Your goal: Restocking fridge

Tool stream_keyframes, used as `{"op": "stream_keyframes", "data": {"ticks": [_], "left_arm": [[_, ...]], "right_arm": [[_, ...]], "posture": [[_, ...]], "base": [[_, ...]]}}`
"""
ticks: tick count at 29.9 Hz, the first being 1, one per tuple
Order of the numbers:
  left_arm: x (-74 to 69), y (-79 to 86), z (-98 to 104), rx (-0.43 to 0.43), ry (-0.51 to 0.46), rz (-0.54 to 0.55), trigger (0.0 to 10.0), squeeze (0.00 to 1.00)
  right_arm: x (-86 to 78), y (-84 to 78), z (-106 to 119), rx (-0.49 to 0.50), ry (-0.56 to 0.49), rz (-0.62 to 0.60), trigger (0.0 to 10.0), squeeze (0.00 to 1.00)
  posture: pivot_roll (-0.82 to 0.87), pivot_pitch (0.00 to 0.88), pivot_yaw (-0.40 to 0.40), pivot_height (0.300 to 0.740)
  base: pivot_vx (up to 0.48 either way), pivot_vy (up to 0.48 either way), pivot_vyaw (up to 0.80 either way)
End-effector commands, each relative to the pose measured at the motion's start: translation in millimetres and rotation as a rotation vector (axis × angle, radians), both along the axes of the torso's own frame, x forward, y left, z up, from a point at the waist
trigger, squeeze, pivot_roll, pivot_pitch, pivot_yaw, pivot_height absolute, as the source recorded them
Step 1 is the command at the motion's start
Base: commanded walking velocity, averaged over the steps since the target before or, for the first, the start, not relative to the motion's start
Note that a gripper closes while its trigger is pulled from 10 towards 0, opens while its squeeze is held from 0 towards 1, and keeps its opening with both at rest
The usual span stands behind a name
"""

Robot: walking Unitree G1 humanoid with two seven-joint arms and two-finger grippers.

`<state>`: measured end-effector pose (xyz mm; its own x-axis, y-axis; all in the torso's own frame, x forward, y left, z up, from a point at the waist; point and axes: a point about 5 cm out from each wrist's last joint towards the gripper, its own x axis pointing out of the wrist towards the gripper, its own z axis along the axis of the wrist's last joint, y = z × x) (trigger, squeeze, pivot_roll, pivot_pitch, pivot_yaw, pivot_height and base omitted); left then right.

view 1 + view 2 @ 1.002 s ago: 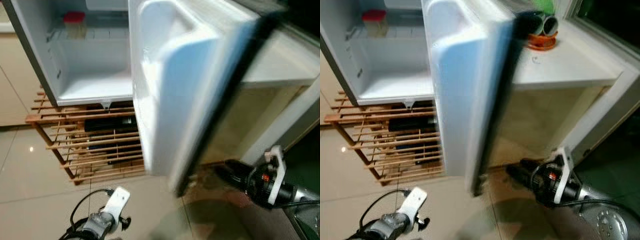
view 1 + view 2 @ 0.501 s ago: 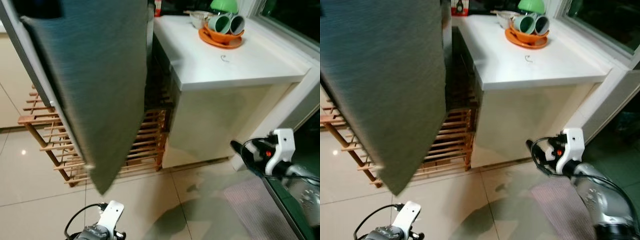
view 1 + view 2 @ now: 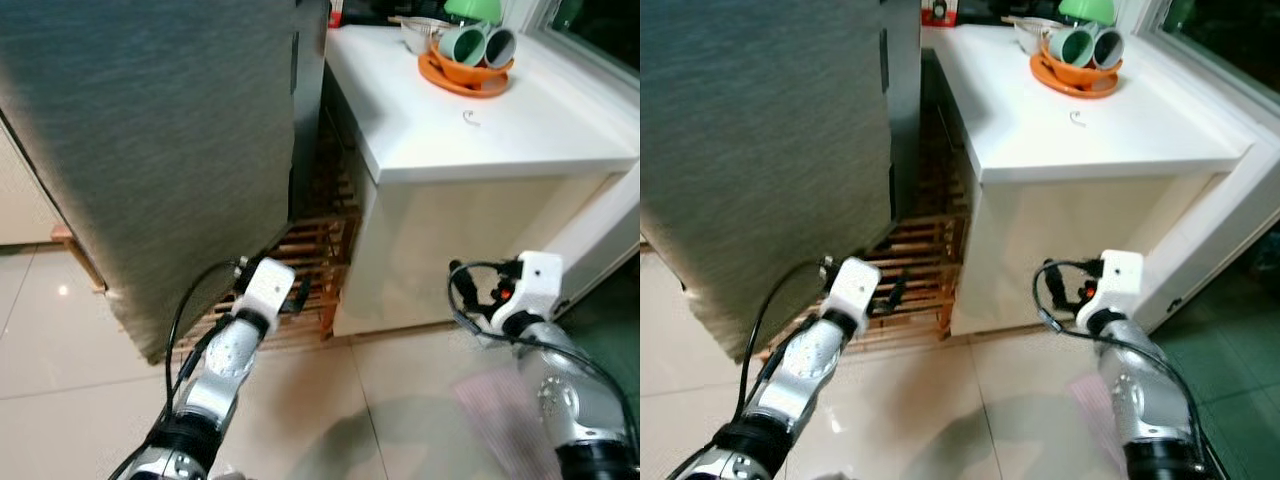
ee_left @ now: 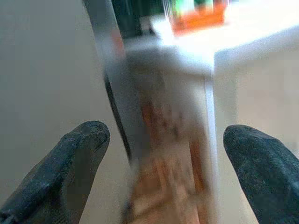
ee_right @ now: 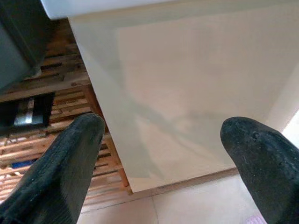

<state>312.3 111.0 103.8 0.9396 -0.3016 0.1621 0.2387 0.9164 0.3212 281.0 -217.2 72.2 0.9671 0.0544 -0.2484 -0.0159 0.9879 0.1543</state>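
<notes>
The fridge [image 3: 150,150], upper left, is seen nearly shut; restocking is judged almost done. Both grippers, left [image 3: 290,297] and right [image 3: 462,297], are held wide apart and empty at frame bottom.

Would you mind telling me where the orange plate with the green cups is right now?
The orange plate sits at the far end of the white counter, up and right in both eye views, right of the grey fridge door.

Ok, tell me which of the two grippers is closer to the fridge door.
The left gripper: it is raised just beside the grey fridge door, by its lower edge. The right gripper is in front of the white counter instead.
</notes>
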Motion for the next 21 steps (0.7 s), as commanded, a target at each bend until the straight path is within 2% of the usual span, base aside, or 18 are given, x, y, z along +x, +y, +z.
{"op": "stream_keyframes", "data": {"ticks": [1,4,5,7,9,12,13,14,15,16,18,19,21], "left_arm": [[7.5,10.1,23,-0.032,-0.088,0.07,10.0,0.0],[11.4,30.8,53,-0.071,-0.207,0.15,10.0,0.0],[11.4,30.8,53,-0.071,-0.207,0.15,10.0,0.0],[10.2,44.0,63,-0.086,-0.241,0.206,10.0,0.0],[6.9,55.1,71,-0.054,-0.28,0.277,10.0,0.0],[-0.9,72.3,80,-0.03,-0.321,0.451,10.0,0.0],[-0.9,72.3,80,-0.03,-0.321,0.451,10.0,0.0],[-5.5,89.4,76,-0.011,-0.293,0.605,10.0,0.0],[-6.7,96.4,72,-0.01,-0.27,0.657,10.0,0.0],[-6.7,96.4,72,-0.01,-0.27,0.657,10.0,0.0],[-5.7,108.2,59,-0.018,-0.191,0.714,10.0,0.0],[-5.7,108.2,59,-0.018,-0.191,0.714,10.0,0.0],[-6.2,83.7,64,-0.07,-0.201,0.575,10.0,0.0]], "right_arm": [[1.8,-3.3,2,-0.014,-0.016,-0.021,10.0,0.0],[2.9,-0.6,0,-0.014,-0.014,-0.013,10.0,0.0],[2.9,-0.6,0,-0.014,-0.014,-0.013,10.0,0.0],[3.2,1.3,-1,-0.006,-0.011,-0.002,10.0,0.0],[3.4,3.9,-2,0.004,-0.012,0.011,10.0,0.0],[3.3,9.1,-3,0.012,-0.017,0.047,10.0,0.0],[3.3,9.1,-3,0.012,-0.017,0.047,10.0,0.0],[3.6,10.8,-4,0.013,-0.015,0.054,10.0,0.0],[3.8,11.1,-5,0.012,-0.015,0.054,10.0,0.0],[3.8,11.1,-5,0.012,-0.015,0.054,10.0,0.0],[5.4,11.9,-5,0.016,-0.019,0.051,10.0,0.0],[5.4,11.9,-5,0.016,-0.019,0.051,10.0,0.0],[8.1,23.4,4,0.036,-0.052,0.134,10.0,0.0]], "posture": [[-0.01,0.0,-0.065,0.74],[0.0,0.0,-0.066,0.74],[0.0,0.0,-0.066,0.74],[0.0,0.0,-0.069,0.74],[0.0,0.0,-0.068,0.74],[0.01,0.0,-0.07,0.74],[0.01,0.0,-0.07,0.74],[0.01,0.0,-0.073,0.74],[0.01,0.0,-0.073,0.74],[0.01,0.0,-0.073,0.74],[0.02,0.0,-0.076,0.74],[0.02,0.0,-0.076,0.74],[0.02,0.0,-0.075,0.74]], "base": [[0.0,0.0,0.0],[0.0,0.0,0.0],[0.0,0.0,0.0],[0.0,0.0,0.0],[0.0,0.0,0.0],[0.0,0.0,0.0],[0.0,0.0,0.0],[0.0,0.0,0.0],[0.0,0.0,0.0],[0.0,0.0,0.0],[0.0,0.0,0.0],[0.0,0.0,0.0],[0.0,0.0,0.0]]}}
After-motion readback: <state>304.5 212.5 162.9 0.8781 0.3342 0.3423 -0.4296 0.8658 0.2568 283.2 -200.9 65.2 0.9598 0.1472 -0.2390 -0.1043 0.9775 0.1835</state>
